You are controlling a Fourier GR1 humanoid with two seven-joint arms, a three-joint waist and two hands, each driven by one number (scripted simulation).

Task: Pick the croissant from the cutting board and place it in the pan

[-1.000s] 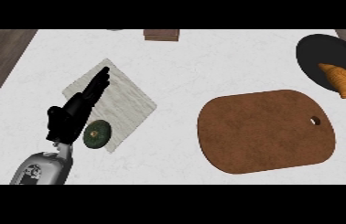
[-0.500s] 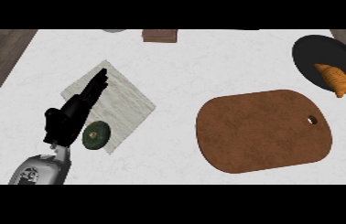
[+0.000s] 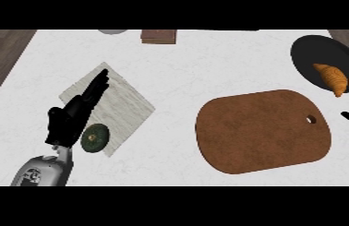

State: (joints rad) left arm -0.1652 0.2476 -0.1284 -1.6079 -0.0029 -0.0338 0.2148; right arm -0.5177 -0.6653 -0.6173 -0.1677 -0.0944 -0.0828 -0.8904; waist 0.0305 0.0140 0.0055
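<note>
The golden croissant (image 3: 331,77) lies inside the black pan (image 3: 310,54) at the far right, cut off by the view's edge. The brown wooden cutting board (image 3: 262,130) sits right of centre with nothing on it. My left hand (image 3: 70,118) rests at the lower left with straight fingers pointing up and right over a pale marble slab, holding nothing. A small black tip (image 3: 345,113) at the right edge, just beyond the board, is all that shows of my right hand.
A pale marble slab (image 3: 126,107) lies under my left hand, with a dark green round object (image 3: 95,137) on its near corner. A brown block (image 3: 159,36) and a grey rim (image 3: 112,31) sit at the counter's far edge. Dark floor shows at the upper left.
The croissant now shows a little further left, its lower tip still over the pan's rim; the pan shows slightly more in view. My left hand has stayed where it was.
</note>
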